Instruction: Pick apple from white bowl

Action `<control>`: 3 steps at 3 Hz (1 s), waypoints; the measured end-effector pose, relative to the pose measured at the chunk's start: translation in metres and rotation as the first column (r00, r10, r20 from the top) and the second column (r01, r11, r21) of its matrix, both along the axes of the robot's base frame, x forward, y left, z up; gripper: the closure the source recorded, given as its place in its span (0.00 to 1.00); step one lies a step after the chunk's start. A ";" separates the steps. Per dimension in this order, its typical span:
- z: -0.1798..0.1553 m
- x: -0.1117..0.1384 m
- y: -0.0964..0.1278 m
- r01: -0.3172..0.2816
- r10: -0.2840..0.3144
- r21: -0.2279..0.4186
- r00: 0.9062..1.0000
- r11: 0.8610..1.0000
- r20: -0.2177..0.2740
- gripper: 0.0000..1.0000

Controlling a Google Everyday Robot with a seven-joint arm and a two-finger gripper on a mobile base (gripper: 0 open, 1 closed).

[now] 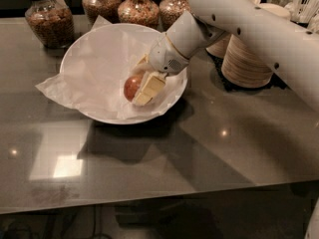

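**Gripper down in the bowl at the apple; open or closed not clear**

Camera view. The white bowl [99,114] sits on the glossy grey table [209,153], towards the back left. It is lined with crinkled paper [57,86] that spills over its left rim. The apple [130,85] lies inside on that paper, right of the bowl's centre and low against the sloping wall, which is likely where a round fruit settles.

The arm [239,19] comes in from the upper right and slants down over the right rim. This puts the gripper [146,88] inside the bowl, tight against the apple's right side. You cannot tell whether it is apart or clamped on the fruit, because its far side is hidden. The apple looks to rest on the paper, not raised.

Judgement: the grasp is the step in hand and the lift is not yet done. The slanted entry probably serves to clear the rim. Shiny skin may slip, and loose paper may drag up with it.

Glass jars [49,19] stand behind the bowl. A stack of paper bowls [249,59] stands to its right, under the arm, so give it room on the way out.
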State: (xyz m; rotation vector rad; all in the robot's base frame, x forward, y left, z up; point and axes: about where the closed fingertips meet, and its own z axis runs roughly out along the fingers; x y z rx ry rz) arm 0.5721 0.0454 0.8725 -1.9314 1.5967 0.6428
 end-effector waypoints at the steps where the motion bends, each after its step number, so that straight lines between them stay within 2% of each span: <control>1: 0.043 -0.011 -0.005 -0.012 0.006 0.079 0.997 0.997 0.079 1.00; 2: 0.089 -0.020 -0.015 -0.036 0.012 0.146 0.987 0.989 0.161 1.00; 3: 0.126 -0.027 -0.033 -0.057 0.011 0.209 0.977 0.976 0.214 1.00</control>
